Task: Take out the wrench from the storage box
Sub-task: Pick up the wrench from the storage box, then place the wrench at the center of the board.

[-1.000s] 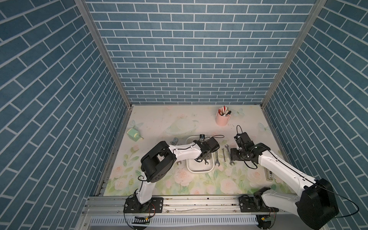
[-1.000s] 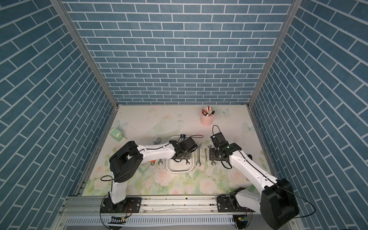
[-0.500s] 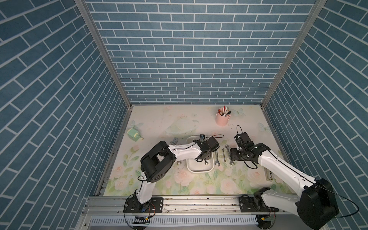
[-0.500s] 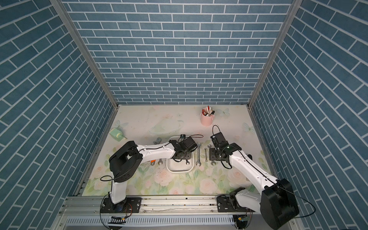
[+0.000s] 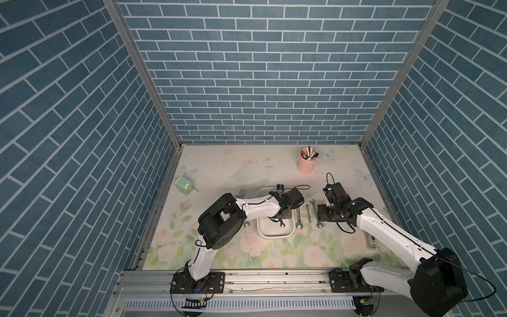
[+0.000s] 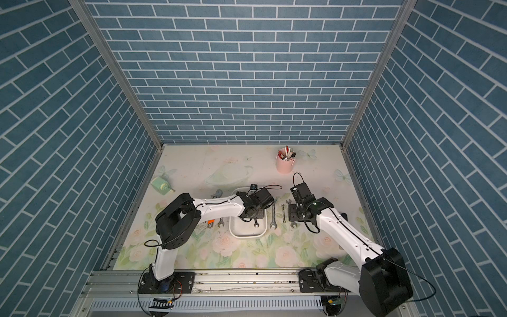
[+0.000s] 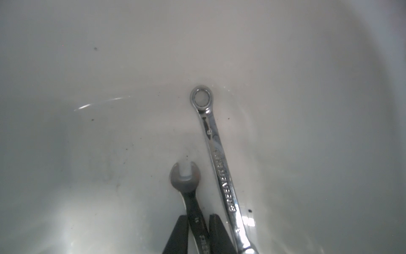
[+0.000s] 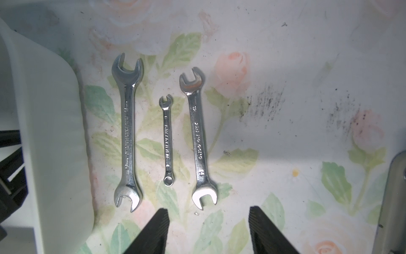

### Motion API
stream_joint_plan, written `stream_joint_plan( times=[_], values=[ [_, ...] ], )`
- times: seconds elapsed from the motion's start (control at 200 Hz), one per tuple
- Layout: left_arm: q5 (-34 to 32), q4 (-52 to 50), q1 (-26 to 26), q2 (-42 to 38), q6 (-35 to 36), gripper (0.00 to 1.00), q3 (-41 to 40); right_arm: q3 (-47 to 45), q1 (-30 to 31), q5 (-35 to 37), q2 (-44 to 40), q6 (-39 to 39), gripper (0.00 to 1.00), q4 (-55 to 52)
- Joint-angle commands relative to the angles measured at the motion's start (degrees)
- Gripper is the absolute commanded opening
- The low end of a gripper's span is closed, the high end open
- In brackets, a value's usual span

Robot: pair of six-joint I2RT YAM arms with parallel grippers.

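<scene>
In the shallow white plastic storage box (image 7: 87, 66), the left fingers (image 7: 175, 237) seem to pinch the dull grey open-ended wrench (image 7: 185, 176) by its shaft; the shiny chrome ring spanner (image 7: 219, 167) just beside could snag and drag along. The right fingers (image 8: 153, 233) stand spread.

A pink cup (image 5: 306, 166) holding pens is seen upright, right of centre in the frame, on the floral table cover (image 5: 247, 164). A pale green boxy object (image 5: 183, 186) with a knob is found left of centre, well apart from the cup. The upper frame is filled by blue brick-patterned walls (image 5: 260, 68). An aluminium rail (image 5: 274, 280) is laid along the lower edge. Dark smudges (image 8: 263, 101) are seen on the cover in the right wrist view.
</scene>
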Motion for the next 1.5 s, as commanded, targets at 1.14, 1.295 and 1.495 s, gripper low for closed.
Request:
stream_joint_plan(
  times=[1.14, 1.295, 1.495],
  values=[
    [-3.5, -8.6, 11.0, -21.5, 8.9, 0.07, -5.3, 2.2, -0.2, -1.3, 0.4, 1.4, 0.62, -1.9],
    [-3.1, -6.1, 15.0, -24.9, 10.8, 0.07, -10.5, 2.6, -0.2, -1.4, 0.4, 1.5, 0.62, -2.2],
    [-3.0, -3.0, 20.5, -27.6, 14.2, 0.06, -16.7, 3.4, -0.2, -1.8, 0.6, 1.7, 0.62, -2.5]
  ],
)
